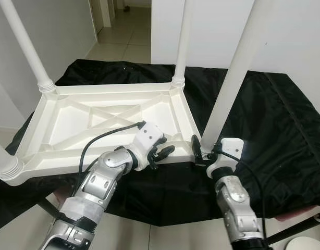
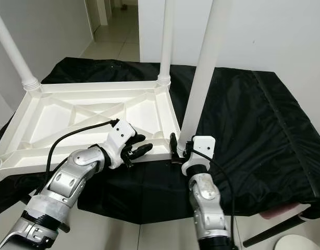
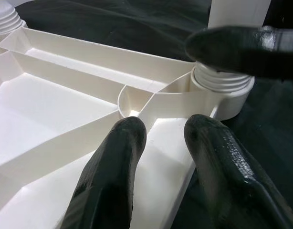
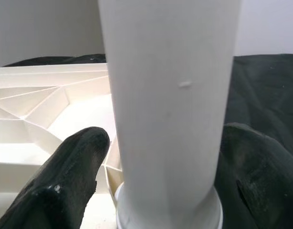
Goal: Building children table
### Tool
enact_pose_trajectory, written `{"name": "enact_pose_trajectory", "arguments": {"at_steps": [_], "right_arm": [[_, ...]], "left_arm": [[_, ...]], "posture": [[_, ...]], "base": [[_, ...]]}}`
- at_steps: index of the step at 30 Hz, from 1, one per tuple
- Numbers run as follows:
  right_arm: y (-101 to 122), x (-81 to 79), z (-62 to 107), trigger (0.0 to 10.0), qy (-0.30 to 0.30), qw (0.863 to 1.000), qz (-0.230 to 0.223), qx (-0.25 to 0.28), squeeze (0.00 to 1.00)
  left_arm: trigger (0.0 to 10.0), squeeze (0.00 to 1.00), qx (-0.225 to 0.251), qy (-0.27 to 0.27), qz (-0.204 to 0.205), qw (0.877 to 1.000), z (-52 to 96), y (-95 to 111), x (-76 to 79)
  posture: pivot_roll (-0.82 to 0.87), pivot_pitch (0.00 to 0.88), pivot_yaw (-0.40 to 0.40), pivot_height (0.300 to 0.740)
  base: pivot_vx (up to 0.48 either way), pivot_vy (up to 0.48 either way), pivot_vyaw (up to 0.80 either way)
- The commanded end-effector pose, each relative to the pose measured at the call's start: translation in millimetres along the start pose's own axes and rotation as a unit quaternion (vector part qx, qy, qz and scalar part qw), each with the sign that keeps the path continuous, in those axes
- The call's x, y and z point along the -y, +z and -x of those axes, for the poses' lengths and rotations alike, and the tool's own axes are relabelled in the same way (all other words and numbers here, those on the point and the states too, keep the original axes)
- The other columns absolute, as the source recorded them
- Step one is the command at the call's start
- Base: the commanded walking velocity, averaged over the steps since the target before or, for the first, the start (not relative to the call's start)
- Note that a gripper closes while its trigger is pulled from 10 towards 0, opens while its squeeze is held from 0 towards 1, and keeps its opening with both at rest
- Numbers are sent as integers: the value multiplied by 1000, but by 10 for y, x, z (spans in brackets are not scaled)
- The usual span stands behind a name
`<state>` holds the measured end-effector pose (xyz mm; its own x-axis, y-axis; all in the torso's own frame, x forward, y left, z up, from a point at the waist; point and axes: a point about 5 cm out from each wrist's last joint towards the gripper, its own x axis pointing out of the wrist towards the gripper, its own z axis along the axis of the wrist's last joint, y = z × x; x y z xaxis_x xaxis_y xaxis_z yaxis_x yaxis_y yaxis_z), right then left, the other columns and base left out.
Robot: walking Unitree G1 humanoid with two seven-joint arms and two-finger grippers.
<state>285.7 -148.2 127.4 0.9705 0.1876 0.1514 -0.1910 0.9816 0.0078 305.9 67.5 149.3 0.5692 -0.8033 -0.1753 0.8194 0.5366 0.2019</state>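
At the near corner, right gripper (image 1: 204, 152) straddles the stiff, light-looking leg (image 1: 230, 78) low; left gripper (image 1: 161, 153) gapes beside the tabletop (image 1: 71, 122).

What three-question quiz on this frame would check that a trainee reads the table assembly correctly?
1. True or false: the upturned white tabletop lies on a black cloth.
2. Which pincer stands open around the near-corner table leg? A) left B) right C) neither
3. Fill in: the left pincer sits at the tabletop's near ____.

Key
1. True.
2. B: the right pincer has a finger on either side of the leg, low near its base.
3. Edge, close to the corner socket where that leg stands.
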Motion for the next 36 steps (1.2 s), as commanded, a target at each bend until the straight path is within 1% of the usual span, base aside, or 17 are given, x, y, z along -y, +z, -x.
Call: {"name": "enact_pose_trajectory", "arguments": {"at_steps": [1,2,6,8,12,13,16,17,19,21,22,24,27,28,31,34,36], "right_arm": [[-30,14,-33,10000,36,999,9,-11,0],[-35,42,-55,10000,51,998,17,-15,0],[-42,74,-82,10000,70,997,26,-20,0],[-40,99,-142,10000,98,994,43,-22,0],[-43,109,-190,10000,116,992,53,-25,0],[-49,115,-230,4941,126,990,56,-27,0],[-57,126,-275,4941,138,988,57,-29,0],[-59,129,-304,0,146,987,62,-30,0],[-58,131,-339,0,159,985,65,-33,0],[-58,131,-339,0,159,985,65,-33,0],[-64,135,-346,0,166,983,66,-36,0],[-69,136,-343,0,167,983,67,-38,0],[-69,136,-343,0,167,983,67,-38,0],[-83,147,-334,10000,156,985,58,-41,0],[-93,148,-328,10000,144,988,48,-42,0],[-106,167,-351,10000,93,993,42,-52,0],[-104,165,-358,10000,80,995,39,-52,0]], "left_arm": [[10000,0,-8,-24,-12,1000,-2,-34,58],[10000,0,-9,-31,-13,999,1,-37,81],[10000,0,-10,-40,-15,999,4,-44,111],[10000,0,-9,-49,-17,999,2,-36,141],[10000,0,-7,-51,-17,999,-2,-22,154],[10000,0,-6,-52,-16,998,-6,-14,179],[10000,0,-4,-54,-15,998,-9,-6,208],[10000,0,-1,-54,-11,998,-10,5,235],[10000,0,3,-52,-2,999,-11,11,287],[10000,0,3,-52,-2,999,-11,11,287],[10000,0,2,-46,9,999,-15,8,308],[10000,0,2,-42,14,999,-18,7,309],[10000,0,2,-42,14,999,-18,7,309],[10000,0,2,-38,17,999,-19,18,305],[10000,0,3,-34,16,999,-20,27,295],[10000,0,3,-29,15,999,-20,32,274],[10000,0,2,-25,16,1000,-18,34,266]], "posture": [[-33,0,36,740],[-29,0,38,740],[-28,0,38,740],[-8,0,39,740],[-1,0,44,740],[3,0,42,740],[3,0,42,740],[13,0,39,740],[15,0,38,740],[15,0,38,740],[20,0,33,740],[20,0,33,740],[20,0,33,740],[26,0,27,740],[28,0,22,740],[29,0,19,740],[29,0,19,740]], "base": [[0,0,0],[0,0,0],[0,0,0],[0,0,0],[0,0,0],[0,0,0],[0,0,0],[0,0,0],[0,0,0],[0,0,0],[0,0,0],[0,0,0],[0,0,0],[0,0,0],[0,0,0],[0,0,0],[0,0,0]]}}
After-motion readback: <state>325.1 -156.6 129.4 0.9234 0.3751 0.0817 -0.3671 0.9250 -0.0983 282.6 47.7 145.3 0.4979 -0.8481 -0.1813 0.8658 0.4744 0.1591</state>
